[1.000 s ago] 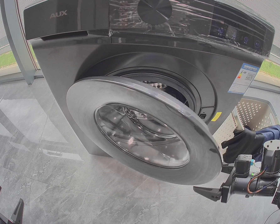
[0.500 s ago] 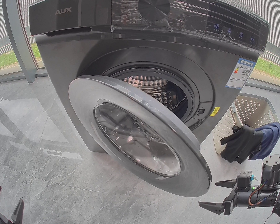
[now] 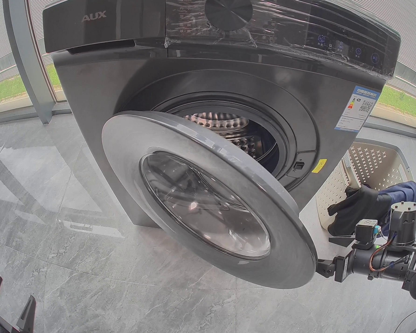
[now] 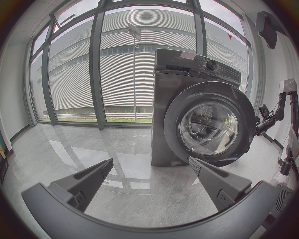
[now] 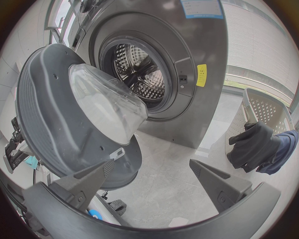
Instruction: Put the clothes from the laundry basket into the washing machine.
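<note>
Over at about 3 o'clock from the washing machine (image 3: 213, 76), the laundry basket (image 3: 381, 161) sits on the floor (image 3: 71, 259) with a black garment (image 3: 361, 211) and a blue garment (image 3: 405, 190) draped over its near rim. So basically none of the loading has happened yet.

The door (image 3: 125, 136) is swung open toward the robot. The drum (image 3: 220, 123) behind it looks empty as far as I can see, just bare metal.

The right gripper (image 5: 149, 163) hangs at roughly 4 o'clock on the door's rim, fingers spread and nothing pinched. I can't tell if it actually touches the rim. The left gripper (image 4: 150, 161) sits low at 7 o'clock in the head view, well apart from everything, fingers spread too and empty.

My read: the door part is done or close to it, and the whole grab-from-basket, drop-in-drum bit is left for both garments.
</note>
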